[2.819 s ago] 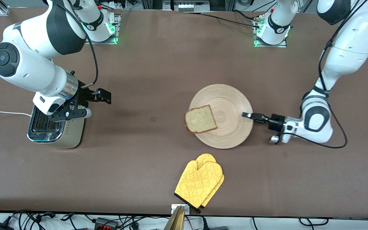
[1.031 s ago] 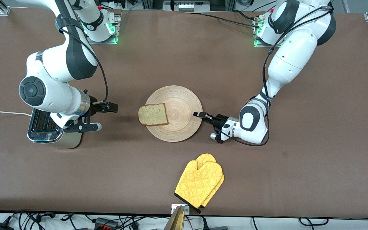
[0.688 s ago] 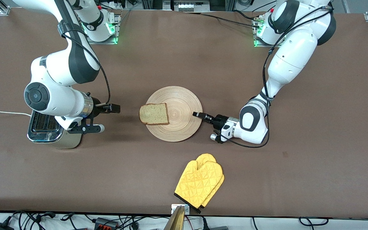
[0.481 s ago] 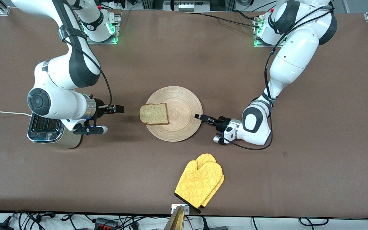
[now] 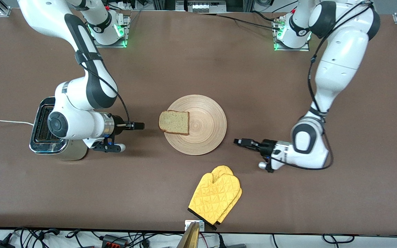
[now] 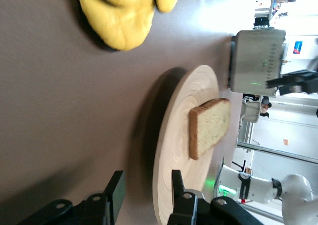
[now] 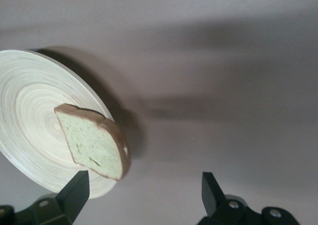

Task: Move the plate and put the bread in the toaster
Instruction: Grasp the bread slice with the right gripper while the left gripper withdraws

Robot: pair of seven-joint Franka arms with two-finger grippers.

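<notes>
The light-wood plate [image 5: 202, 132] lies mid-table with the bread [image 5: 174, 122] on its rim toward the right arm's end. The toaster [image 5: 38, 128] stands at that end, partly hidden by the right arm. My right gripper [image 5: 139, 126] is open, well above the table between toaster and plate, its jaws pointing at the bread [image 7: 94, 143] on the plate [image 7: 30, 115]; it also shows in its wrist view [image 7: 143, 187]. My left gripper [image 5: 237, 141] is open and empty, just off the plate's rim, seen too in its wrist view [image 6: 145, 192] with the plate [image 6: 171, 150], bread [image 6: 208, 128] and toaster [image 6: 256, 61].
A yellow oven mitt [image 5: 215, 198] lies nearer the front camera than the plate, by the table's front edge; it shows in the left wrist view [image 6: 124, 11]. The toaster's white cord [image 5: 2, 121] runs off the table's end.
The left gripper slid the plate with the bread toward the toaster, then let go and drew back off the rim. The right gripper moved from the toaster toward the bread.
</notes>
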